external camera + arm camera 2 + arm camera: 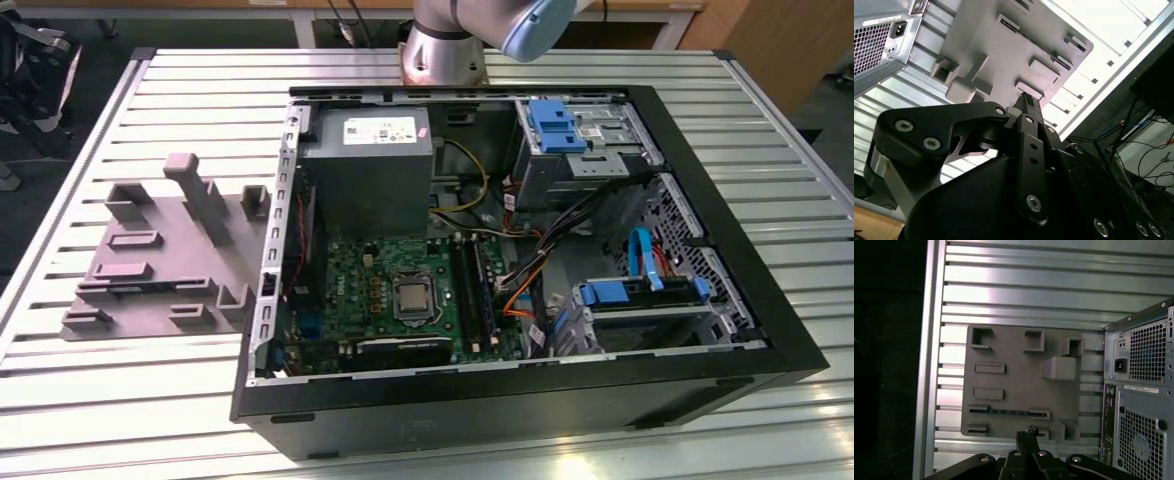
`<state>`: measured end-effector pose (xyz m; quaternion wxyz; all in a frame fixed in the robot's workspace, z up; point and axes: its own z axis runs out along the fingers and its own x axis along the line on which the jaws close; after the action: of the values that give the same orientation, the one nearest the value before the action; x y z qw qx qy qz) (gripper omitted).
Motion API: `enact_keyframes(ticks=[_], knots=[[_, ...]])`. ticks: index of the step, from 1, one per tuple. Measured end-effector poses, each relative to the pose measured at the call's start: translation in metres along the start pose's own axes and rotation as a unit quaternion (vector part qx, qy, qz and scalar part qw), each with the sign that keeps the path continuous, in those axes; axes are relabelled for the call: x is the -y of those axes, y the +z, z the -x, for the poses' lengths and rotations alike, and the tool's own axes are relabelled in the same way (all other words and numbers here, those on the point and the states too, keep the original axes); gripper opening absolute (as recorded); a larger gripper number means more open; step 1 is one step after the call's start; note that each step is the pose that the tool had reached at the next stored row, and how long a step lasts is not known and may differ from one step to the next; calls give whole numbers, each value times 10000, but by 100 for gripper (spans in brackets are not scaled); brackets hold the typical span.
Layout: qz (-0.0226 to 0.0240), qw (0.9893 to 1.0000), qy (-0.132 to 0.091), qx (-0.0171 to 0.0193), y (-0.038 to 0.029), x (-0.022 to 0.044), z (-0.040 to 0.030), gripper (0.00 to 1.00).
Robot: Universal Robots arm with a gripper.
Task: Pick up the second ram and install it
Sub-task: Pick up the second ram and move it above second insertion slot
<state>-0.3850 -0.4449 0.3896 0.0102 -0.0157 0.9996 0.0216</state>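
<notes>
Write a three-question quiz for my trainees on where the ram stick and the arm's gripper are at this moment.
1. True or false: the long, thin, dark ram stick lies in a slot of the mauve-grey plastic fixture block, not in the open black computer case.
2. Multiple choice: the gripper has its fingers A) shut on nothing, B) shut on the ram stick, C) wide open.
3. Short answer: in the exterior view, on which side of the computer case does the fixture block sit on the slatted metal table?
Key: 1 true; 2 A; 3 the exterior view's left.
</notes>
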Motion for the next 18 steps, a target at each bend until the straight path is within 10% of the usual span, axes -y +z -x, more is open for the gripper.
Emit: enact_keyframes(ticks=[18], knots=[[6, 9996, -283, -12, 2, 1, -5, 11]])
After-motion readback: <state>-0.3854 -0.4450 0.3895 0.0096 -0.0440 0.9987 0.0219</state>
